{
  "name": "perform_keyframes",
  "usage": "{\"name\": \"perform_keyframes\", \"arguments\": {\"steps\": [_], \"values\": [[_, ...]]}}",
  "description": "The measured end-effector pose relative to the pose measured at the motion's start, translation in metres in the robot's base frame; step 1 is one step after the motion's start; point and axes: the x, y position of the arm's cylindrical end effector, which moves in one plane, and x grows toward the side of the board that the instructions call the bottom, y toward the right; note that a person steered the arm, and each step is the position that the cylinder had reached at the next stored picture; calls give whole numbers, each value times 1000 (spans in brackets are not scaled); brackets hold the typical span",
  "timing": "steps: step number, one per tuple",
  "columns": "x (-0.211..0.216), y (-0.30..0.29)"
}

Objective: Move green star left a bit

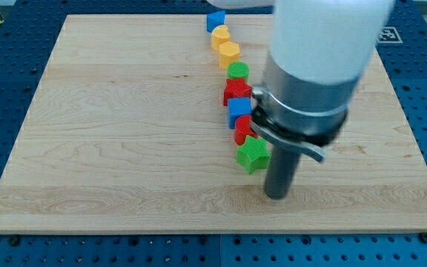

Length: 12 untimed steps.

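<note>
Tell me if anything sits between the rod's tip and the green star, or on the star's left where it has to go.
Nothing visible does. My tip is just right of the green star, slightly lower in the view, with no block between. The board left of the star is bare; the red block touches it from above.

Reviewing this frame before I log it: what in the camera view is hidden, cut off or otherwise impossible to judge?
- My tip: whether it touches the green star is unclear; it sits just to the star's right, toward the view's bottom.
- Red block above the star: the arm's housing covers part of it, so its shape is unclear.
- Blue block at the view's top: partly covered by the arm's white body.
- Arm's upper part: cut off by the view's top edge.
</note>
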Motion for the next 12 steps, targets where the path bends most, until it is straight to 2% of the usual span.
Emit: {"name": "perform_keyframes", "arguments": {"steps": [2, 3, 4, 5, 8, 9, 12], "values": [[5, 88], [-25, 124], [-84, 131], [-98, 132], [-101, 118], [-120, 98], [-66, 9]]}}
